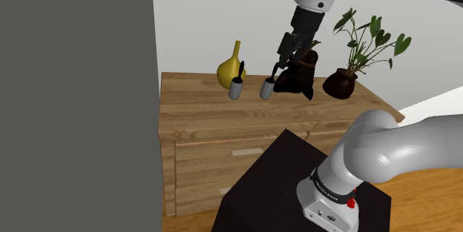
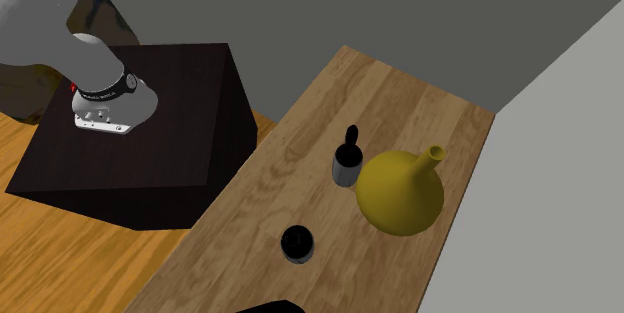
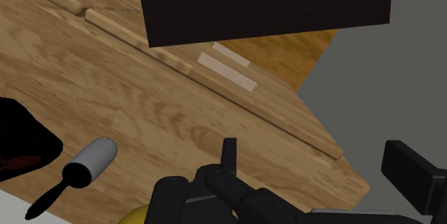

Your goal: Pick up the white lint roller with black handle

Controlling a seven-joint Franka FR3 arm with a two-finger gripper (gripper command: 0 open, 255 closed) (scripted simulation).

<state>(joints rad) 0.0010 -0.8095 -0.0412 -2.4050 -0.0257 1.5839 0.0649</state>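
Observation:
Two white lint rollers with black handles stand upright on the wooden dresser (image 1: 200, 112). One lint roller (image 1: 236, 87) (image 2: 346, 164) is beside the yellow vase (image 1: 231, 71) (image 2: 399, 192). The other lint roller (image 1: 267, 87) (image 2: 297, 244) (image 3: 91, 160) stands next to a dark figurine (image 1: 297, 75). My gripper (image 1: 280, 64) (image 3: 319, 169) hangs high up, well away from this second roller. Its fingers stand wide apart with nothing between them, and the roller lies off to one side of them in the wrist view.
A potted plant (image 1: 349, 64) stands on the dresser at the shoulder view's right, past the figurine. A grey wall (image 1: 74, 97) closes the dresser's left end. The dark stand (image 1: 297, 186) (image 2: 140, 131) sits in front of the drawers.

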